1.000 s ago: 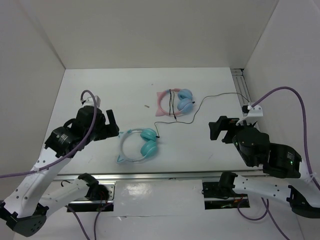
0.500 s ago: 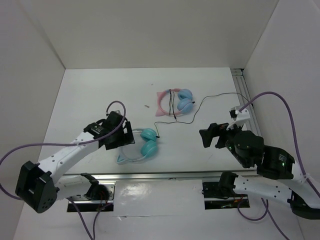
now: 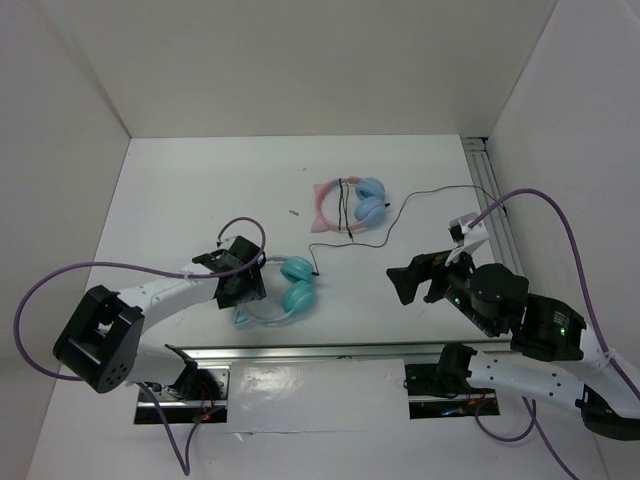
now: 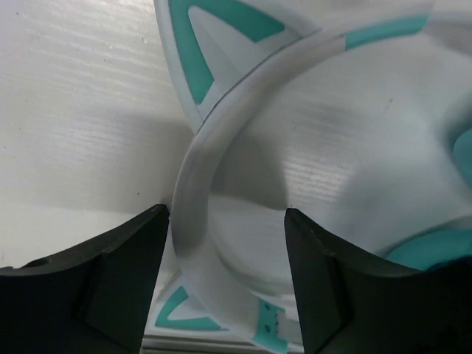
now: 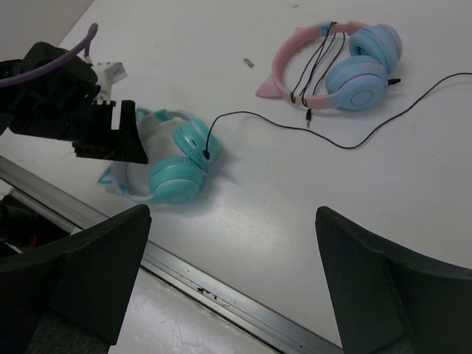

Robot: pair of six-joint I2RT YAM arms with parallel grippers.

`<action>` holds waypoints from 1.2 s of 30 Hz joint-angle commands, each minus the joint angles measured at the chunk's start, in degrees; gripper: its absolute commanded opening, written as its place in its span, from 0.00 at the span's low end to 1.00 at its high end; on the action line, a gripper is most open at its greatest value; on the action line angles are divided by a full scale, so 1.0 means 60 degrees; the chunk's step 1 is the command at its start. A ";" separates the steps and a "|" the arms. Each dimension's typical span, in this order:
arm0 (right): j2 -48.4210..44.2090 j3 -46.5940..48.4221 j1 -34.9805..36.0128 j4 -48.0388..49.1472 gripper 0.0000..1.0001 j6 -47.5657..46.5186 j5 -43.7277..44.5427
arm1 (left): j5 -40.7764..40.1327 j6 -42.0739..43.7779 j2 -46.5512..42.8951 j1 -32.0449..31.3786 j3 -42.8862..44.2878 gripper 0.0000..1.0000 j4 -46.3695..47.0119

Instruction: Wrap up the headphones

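Okay, two headphone sets on the white counter [image 3: 200, 180]. The teal over-ear cat-ear headphones [image 3: 291, 284] lie at the left tool [image 4: 225, 221], which is spread astride their pale headband [image 4: 193, 184]. The pink-banded light-blue pair [image 3: 350, 205] lies well beyond both tools. The right tool [image 3: 412, 283] is spread and empty.

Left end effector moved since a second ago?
Yes. Against the unmoved pink headphones, the left end effector swung right and nearer, now straddling the teal headphones' headband.

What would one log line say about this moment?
left gripper: open astride headband | right gripper: open, empty | headphones: on table | cord: unwrapped
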 commanded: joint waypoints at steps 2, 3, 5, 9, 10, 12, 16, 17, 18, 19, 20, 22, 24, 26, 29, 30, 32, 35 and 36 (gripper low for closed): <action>-0.0110 0.0082 0.0054 0.0712 1.00 -0.0216 -0.0428 | -0.0215 -0.0157 0.0355 -0.0044 -0.0319 0.72 0.1205; -0.0023 0.0083 0.0054 0.0610 1.00 -0.0216 -0.0544 | -0.0216 -0.0070 0.0471 -0.0044 -0.0320 0.52 0.1294; -0.0022 0.0170 0.0054 0.0609 1.00 -0.0216 -0.0545 | -0.0128 -0.0069 0.0619 -0.0044 -0.0422 0.27 0.1382; -0.0022 0.0171 0.0054 0.0609 1.00 -0.0216 -0.0633 | 0.0004 -0.0069 0.0489 -0.0044 -0.0335 0.00 0.0700; -0.0022 0.0171 0.0054 0.0696 1.00 -0.0347 -0.0633 | -0.0141 -0.0185 0.0270 -0.0261 -0.0247 0.00 0.0390; -0.0022 0.0069 0.0054 0.0958 1.00 -0.0464 -0.0633 | -0.0258 -0.0289 -0.0765 -0.0482 0.0133 0.00 -0.0283; -0.0110 -0.0443 0.0054 0.2291 1.00 -0.1705 -0.1626 | -0.0260 0.0104 -0.2907 -0.0921 0.1727 0.00 -0.2421; -0.0212 -0.0546 0.0054 0.2598 1.00 -0.1957 -0.2354 | -0.0376 0.0295 -0.3259 -0.0922 0.2601 0.00 -0.3223; -0.0213 -0.0634 0.0054 0.3138 1.00 -0.2162 -0.2680 | -0.0623 0.0442 -0.3698 -0.0922 0.3074 0.00 -0.3623; -0.0213 -0.0751 0.0054 0.3346 1.00 -0.2498 -0.2930 | -0.0814 0.0878 -0.3789 -0.0922 0.3572 0.00 -0.4004; -0.0213 -0.0752 0.0054 0.3537 1.00 -0.2646 -0.3194 | -0.1005 0.1115 -0.3790 -0.0835 0.4693 0.00 -0.4834; 0.0094 -0.0855 0.0054 0.4094 1.00 -0.2881 -0.3196 | -0.1824 0.1525 -0.3354 -0.0835 0.5813 0.00 -0.5717; 0.0589 -0.0666 0.0054 0.4387 1.00 -0.2882 -0.2642 | -0.2540 0.1761 -0.3074 -0.0835 0.7220 0.00 -0.6697; 0.0987 -0.0562 0.0054 0.4826 1.00 -0.2882 -0.2363 | -0.2880 0.1863 -0.2854 -0.0748 0.8330 0.00 -0.7155; 0.1530 -0.0678 0.0054 0.5996 1.00 -0.2897 -0.1065 | -0.2970 0.1952 -0.2721 -0.0747 0.9228 0.00 -0.7639; 0.1661 -0.0853 0.0054 0.6391 1.00 -0.2897 -0.0898 | -0.2970 0.1952 -0.2605 -0.0747 0.9739 0.00 -0.7771; 0.1881 -0.1454 0.0054 0.7491 1.00 -0.3377 -0.0897 | -0.2721 0.1952 -0.2604 -0.0747 1.0152 0.00 -0.7991; 0.2817 -0.1690 -0.0033 0.8123 1.00 -0.3468 -0.0897 | -0.2428 0.2054 -0.2604 -0.0747 1.0724 0.00 -0.8080; 0.3095 -0.1690 -0.0179 0.8225 1.00 -0.3468 -0.0897 | -0.2341 0.2055 -0.2604 -0.0747 1.1030 0.00 -0.8181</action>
